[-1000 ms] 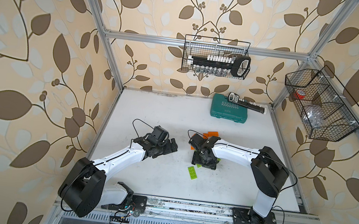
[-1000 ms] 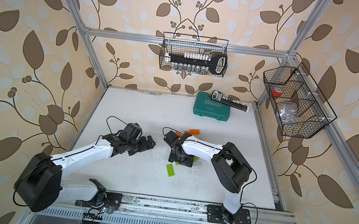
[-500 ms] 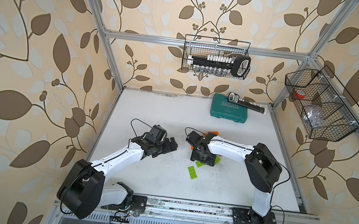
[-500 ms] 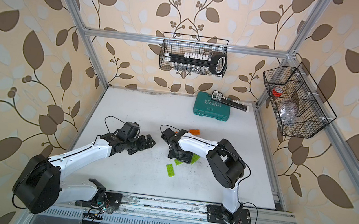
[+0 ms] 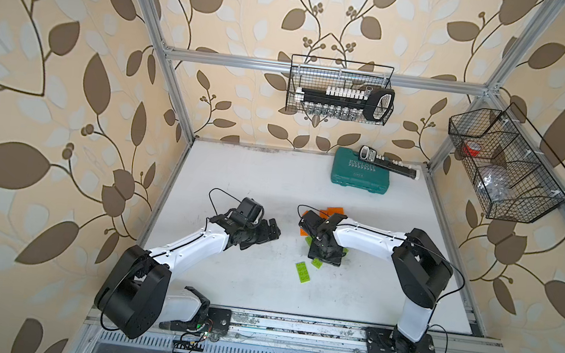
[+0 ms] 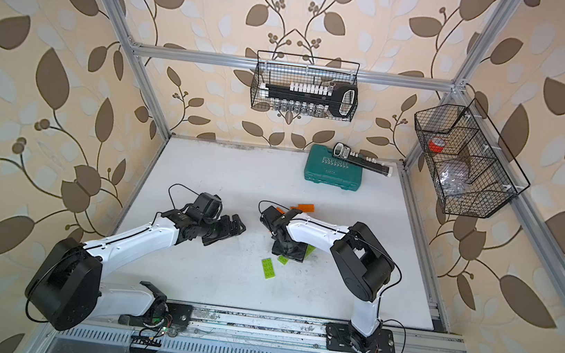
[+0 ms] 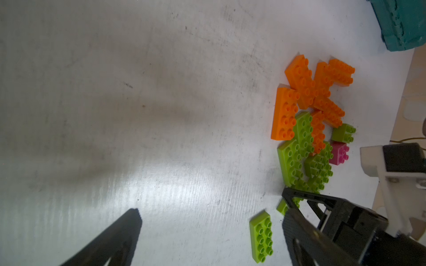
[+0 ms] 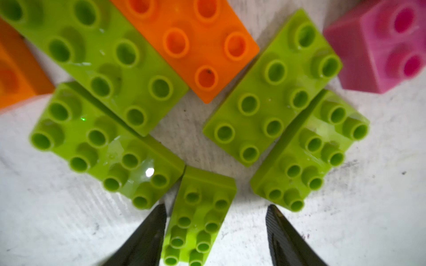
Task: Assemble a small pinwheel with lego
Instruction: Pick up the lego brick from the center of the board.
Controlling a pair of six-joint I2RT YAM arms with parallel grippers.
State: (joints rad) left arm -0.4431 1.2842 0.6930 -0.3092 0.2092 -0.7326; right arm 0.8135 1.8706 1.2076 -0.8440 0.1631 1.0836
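Our right hand (image 8: 216, 208) sits low over the lego pile (image 7: 306, 138), its fingers apart on either side of 1 lime brick (image 8: 198, 221). 1 finger (image 8: 147, 230) touches the brick's long side and the other stands clear. In a top view, 1 loose lime brick (image 5: 303, 272) lies on the surface (image 5: 254, 188) at 7 o'clock from that hand. Our left hand (image 5: 272, 230) is spread wide and empty, with the pile at 3 o'clock from it, well apart.
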